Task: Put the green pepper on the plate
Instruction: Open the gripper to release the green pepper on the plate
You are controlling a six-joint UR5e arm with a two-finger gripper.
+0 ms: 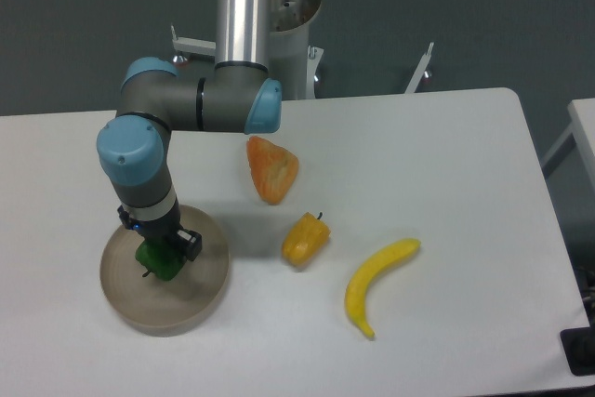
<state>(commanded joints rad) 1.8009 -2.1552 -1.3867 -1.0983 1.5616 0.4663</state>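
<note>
The green pepper (160, 263) is small, glossy and dark green. It sits over the middle of the round beige plate (200, 299) at the table's front left. My gripper (158, 250) comes straight down onto the pepper from above, and the wrist hides its fingers. The pepper shows just under the wrist, between where the fingers would be. I cannot tell whether the jaws are closed on it or parted, nor whether the pepper rests on the plate.
A yellow-orange pepper (306, 238) lies right of the plate. An orange fruit (271, 169) lies behind it. A banana (376, 284) lies at the front right. The arm's column (249, 6) rises at the table's back edge.
</note>
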